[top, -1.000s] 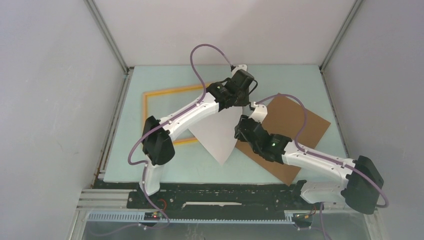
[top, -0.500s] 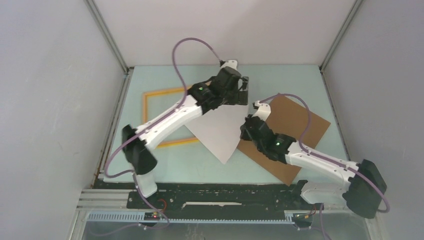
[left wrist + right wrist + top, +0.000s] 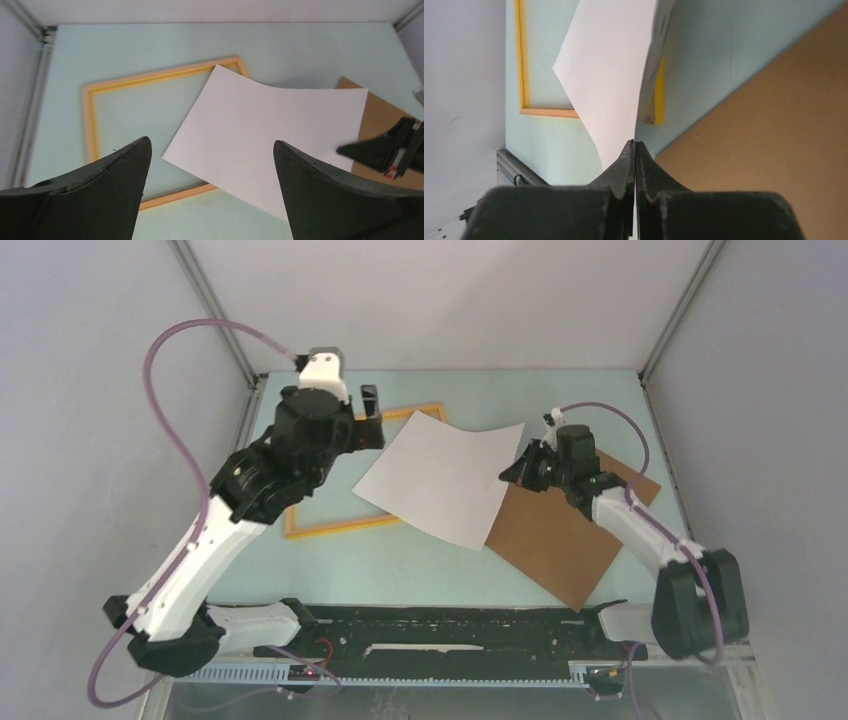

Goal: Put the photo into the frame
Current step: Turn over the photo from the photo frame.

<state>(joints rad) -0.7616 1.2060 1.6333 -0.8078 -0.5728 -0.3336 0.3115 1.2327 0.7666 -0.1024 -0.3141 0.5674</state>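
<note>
The photo (image 3: 440, 480) shows its plain white back and hangs slightly curved above the table. Its left part lies over the right end of the frame (image 3: 300, 532), a thin yellow-orange rim lying flat. My right gripper (image 3: 508, 476) is shut on the photo's right edge. In the right wrist view the sheet (image 3: 609, 75) runs edge-on out of the closed gripper (image 3: 634, 146). My left gripper (image 3: 372, 418) is raised over the frame's far side, open and empty. In the left wrist view the gripper (image 3: 211, 144) looks down on the photo (image 3: 270, 140) and the frame (image 3: 90, 130).
A brown backing board (image 3: 560, 540) lies on the mint table surface (image 3: 420, 570) under my right arm, its left edge under the photo. Grey walls with metal corner posts (image 3: 215, 320) close in the table on three sides. A black rail (image 3: 450, 625) runs along the near edge.
My left gripper opened, let go of the photo and swung left and up. My right gripper shut on the photo's edge and carried it back and right, turning the sheet.
</note>
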